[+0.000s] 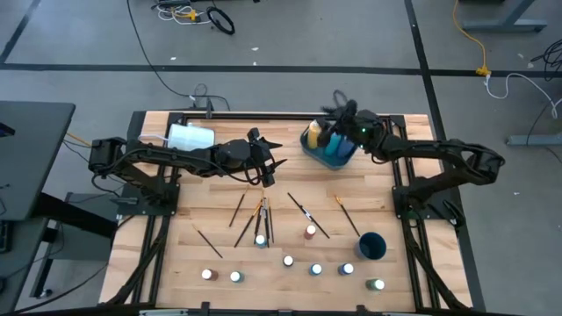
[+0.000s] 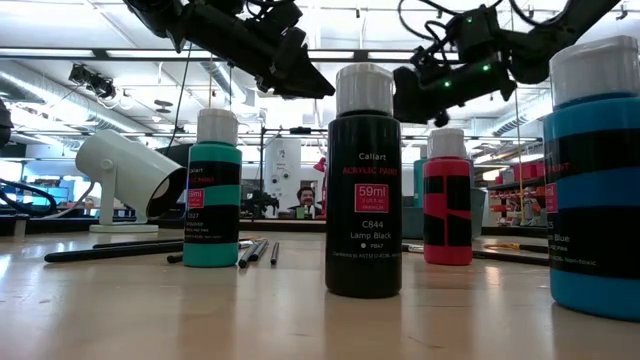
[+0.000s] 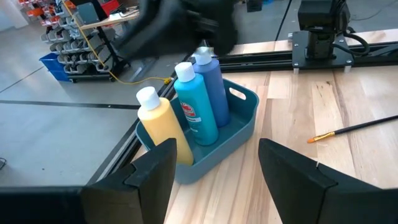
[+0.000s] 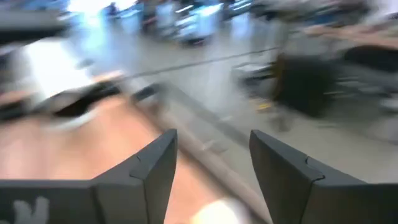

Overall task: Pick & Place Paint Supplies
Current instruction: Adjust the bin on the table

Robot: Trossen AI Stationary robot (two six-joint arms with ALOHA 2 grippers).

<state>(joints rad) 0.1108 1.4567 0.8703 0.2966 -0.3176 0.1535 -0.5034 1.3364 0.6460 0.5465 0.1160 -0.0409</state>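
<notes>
The right wrist view is smeared throughout, so nothing past the right pincer (image 4: 211, 168) can be made out clearly. In the left wrist view a dark blur sits just above the top of the dark blue bottle (image 3: 211, 84). In the low view the blue paint bottle (image 2: 598, 180) is cut by the edge. From above, the little bottles' (image 1: 288, 261) colours are too small to tell.

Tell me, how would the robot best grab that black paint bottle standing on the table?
Probably around the black paint bottle by its round body just under the white cap, coming straight down from above. It stands upright with clear space around it, so open fingers could drop either side; the neighbouring teal bottle and red bottle stand apart.
</notes>
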